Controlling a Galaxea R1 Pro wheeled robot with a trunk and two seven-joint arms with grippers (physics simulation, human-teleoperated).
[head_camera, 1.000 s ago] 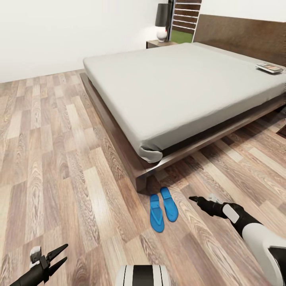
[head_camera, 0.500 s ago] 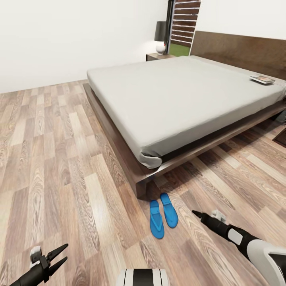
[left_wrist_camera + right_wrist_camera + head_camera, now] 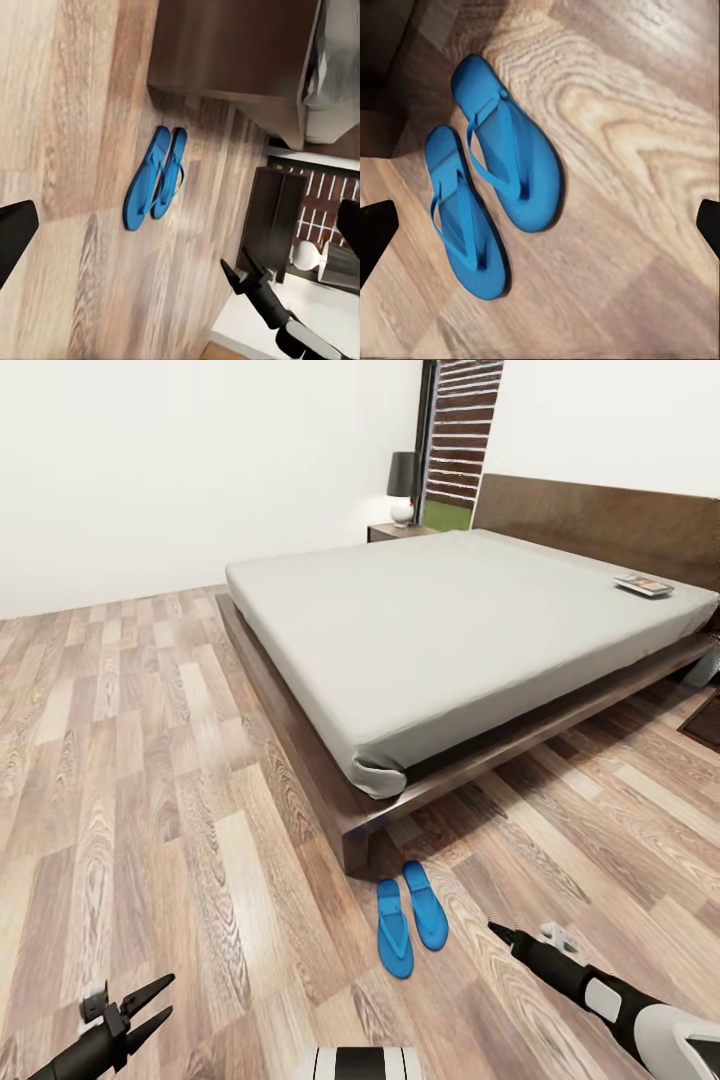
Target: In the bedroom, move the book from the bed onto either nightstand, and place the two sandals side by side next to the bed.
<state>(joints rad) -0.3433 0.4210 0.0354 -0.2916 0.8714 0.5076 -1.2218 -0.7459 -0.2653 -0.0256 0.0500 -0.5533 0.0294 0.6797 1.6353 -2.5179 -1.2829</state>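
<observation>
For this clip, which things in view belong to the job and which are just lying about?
Belongs to the job:
- book
- bed
- two sandals, side by side at the bed's corner
- nightstand

Just there:
- lamp on the nightstand
- window
- floor

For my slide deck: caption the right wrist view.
Two blue sandals lying side by side on the wood-plank floor.
</observation>
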